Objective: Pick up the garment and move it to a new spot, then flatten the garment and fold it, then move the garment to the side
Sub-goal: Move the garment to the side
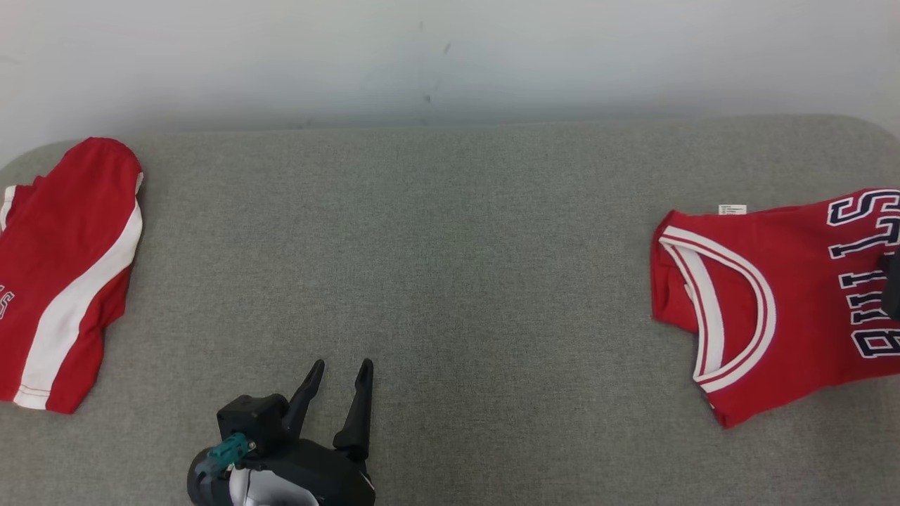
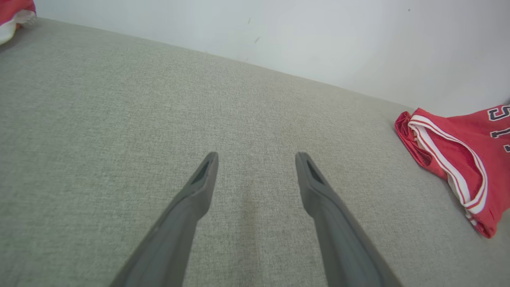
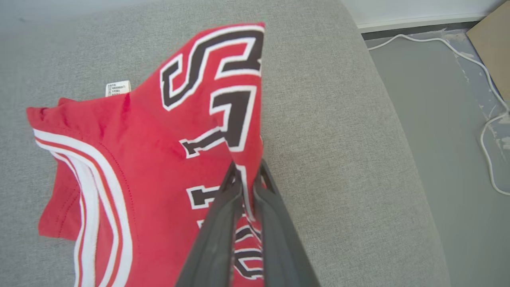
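The garment (image 1: 780,281) is a red jersey with white-trimmed neckline and dark letters, folded and lying at the right end of the grey cushion (image 1: 450,267). In the right wrist view my right gripper (image 3: 248,169) is shut on the jersey's (image 3: 159,151) right edge, where the cloth is pinched up between the fingers. A white label (image 3: 118,88) sticks out at its far edge. My left gripper (image 1: 342,367) stands open over bare cushion at the lower middle, well left of the jersey (image 2: 458,151). Nothing is between its fingers (image 2: 199,187).
A second red piece with a white stripe (image 1: 63,267) lies at the cushion's left end. A pale wall (image 1: 450,56) runs behind. Past the cushion's rounded right edge (image 3: 398,131) is grey floor with a white cable (image 3: 490,99) and cardboard (image 3: 494,40).
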{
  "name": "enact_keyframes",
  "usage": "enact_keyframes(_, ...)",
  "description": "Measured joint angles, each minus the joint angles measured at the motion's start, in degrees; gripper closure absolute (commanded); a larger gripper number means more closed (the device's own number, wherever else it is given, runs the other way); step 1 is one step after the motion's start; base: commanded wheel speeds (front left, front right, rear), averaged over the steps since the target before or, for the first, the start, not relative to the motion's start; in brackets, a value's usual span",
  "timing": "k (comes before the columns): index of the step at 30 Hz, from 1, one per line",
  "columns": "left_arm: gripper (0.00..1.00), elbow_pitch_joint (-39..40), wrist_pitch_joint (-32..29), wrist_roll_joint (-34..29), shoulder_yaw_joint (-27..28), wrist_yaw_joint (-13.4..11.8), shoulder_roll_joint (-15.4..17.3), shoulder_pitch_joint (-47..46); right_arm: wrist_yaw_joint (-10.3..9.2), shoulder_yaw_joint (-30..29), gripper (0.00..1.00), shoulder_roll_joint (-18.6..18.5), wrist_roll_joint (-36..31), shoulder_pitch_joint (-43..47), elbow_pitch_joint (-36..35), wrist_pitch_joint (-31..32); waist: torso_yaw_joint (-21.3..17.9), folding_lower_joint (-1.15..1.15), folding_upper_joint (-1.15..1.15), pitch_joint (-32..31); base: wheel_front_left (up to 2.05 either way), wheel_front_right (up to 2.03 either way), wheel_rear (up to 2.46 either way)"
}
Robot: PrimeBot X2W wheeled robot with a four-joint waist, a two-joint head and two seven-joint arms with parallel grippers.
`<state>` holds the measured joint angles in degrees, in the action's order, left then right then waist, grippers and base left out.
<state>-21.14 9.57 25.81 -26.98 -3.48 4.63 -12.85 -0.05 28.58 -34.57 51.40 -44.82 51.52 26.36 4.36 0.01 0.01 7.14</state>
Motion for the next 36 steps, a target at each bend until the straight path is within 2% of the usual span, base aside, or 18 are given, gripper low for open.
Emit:
enact_keyframes(19, 0.00, 0.2, -0.5, -0.1, 0.1, 0.0, 0.1, -1.5, -2.03, 4.5, 1.00, -0.7, -7.0, -2.0, 5.3, -4.6, 3.1, -0.01, 0.00, 3.5, 0.00, 0.00, 0.00)
enact_keyframes(20, 0.00, 0.2, -0.5, -0.1, 0.1, 0.0, 0.1, -1.5, -2.03, 4.9, 0.67, -0.8, -7.3, -2.0, 5.5, -4.7, 3.2, -0.01, 0.00, 3.5, 0.00, 0.00, 0.00)
enact_keyframes(22, 0.00, 0.2, -0.5, -0.1, 0.2, 0.0, 0.1, -1.5, -2.02, 5.4, 0.36, -0.8, -8.1, -2.3, 5.9, -4.9, 3.2, -0.01, 0.00, 3.6, 0.00, 0.00, 0.00)
enact_keyframes(23, 0.00, 0.2, -0.5, -0.1, 0.3, 0.0, 0.2, -1.5, -2.03, 5.7, 0.00, -0.8, -8.5, -2.6, 6.0, -5.2, 3.1, -0.01, 0.00, 3.6, 0.00, 0.00, 0.00)
enact_keyframes(32, 0.00, -1.2, -0.5, 0.1, 0.9, 0.0, 0.4, -1.5, -1.96, 7.3, 0.00, -0.9, -10.7, -4.7, 8.3, -6.3, 2.6, -0.01, 0.00, 2.3, 0.00, 0.00, 0.00)
enact_keyframes(36, 0.00, -2.0, -0.3, 0.4, 1.4, 0.0, 0.5, -1.4, -0.51, 6.9, 0.00, -0.3, -10.4, -4.9, 8.0, -9.0, 2.3, -0.01, 0.00, 1.2, 0.00, 0.00, 0.00)
